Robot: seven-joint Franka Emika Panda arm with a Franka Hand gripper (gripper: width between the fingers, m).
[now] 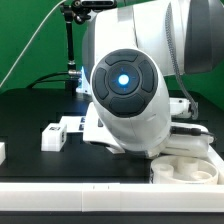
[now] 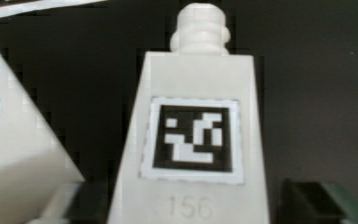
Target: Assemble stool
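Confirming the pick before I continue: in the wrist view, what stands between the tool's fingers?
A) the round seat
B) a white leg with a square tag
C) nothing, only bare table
B: the leg, with its black-and-white tag facing the camera, stands between the dark fingers of the tool.

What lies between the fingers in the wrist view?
A white stool leg with a square tag stands between the fingers; only the wrist view shows it.
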